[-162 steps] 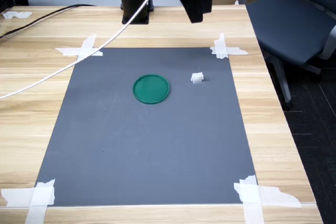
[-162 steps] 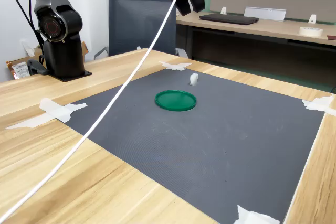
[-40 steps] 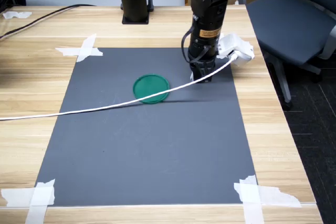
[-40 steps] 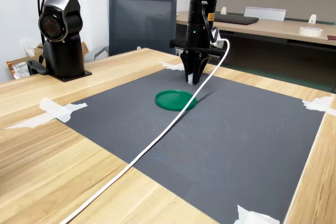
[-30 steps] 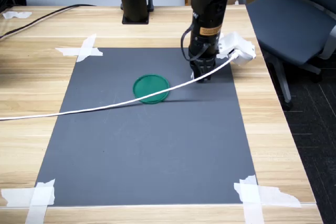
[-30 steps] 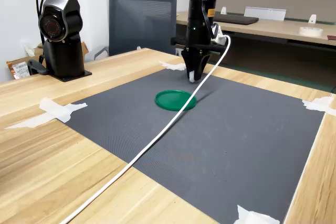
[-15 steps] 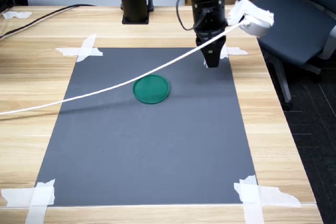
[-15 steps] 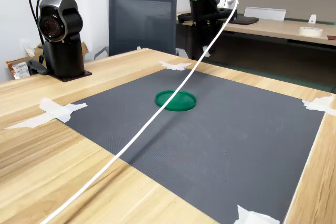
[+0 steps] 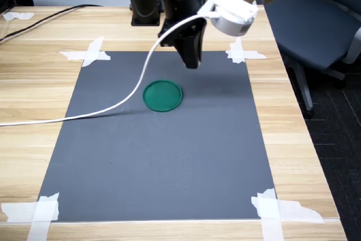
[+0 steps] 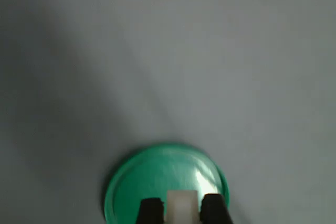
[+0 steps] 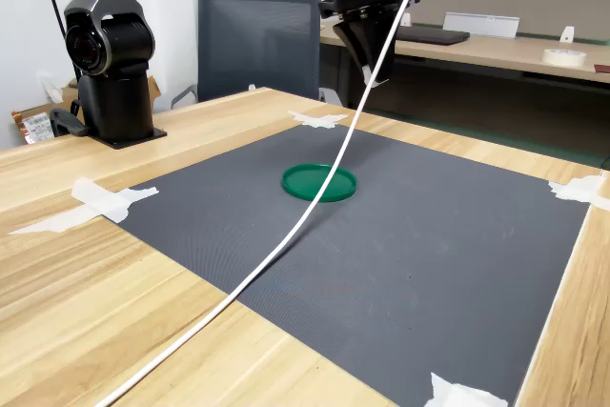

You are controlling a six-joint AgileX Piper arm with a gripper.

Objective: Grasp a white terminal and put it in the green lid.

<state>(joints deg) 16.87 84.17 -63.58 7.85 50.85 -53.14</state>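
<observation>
Now the claw (image 10: 181,211) is closed on the white terminal (image 10: 181,206), which sits between its two dark fingers (image 10: 151,212). It hangs in the air above the green lid (image 9: 162,95). The lid lies flat on the grey mat (image 9: 158,156) on the wooden surface (image 9: 34,77).

Office or lab room: a wooden table (image 9: 316,156) is covered by a dark mat (image 9: 163,156) fixed with tape (image 9: 90,53). A swivel chair (image 9: 316,21) is seen beside it, another desk (image 11: 505,50) with a keyboard (image 11: 416,34) behind.
</observation>
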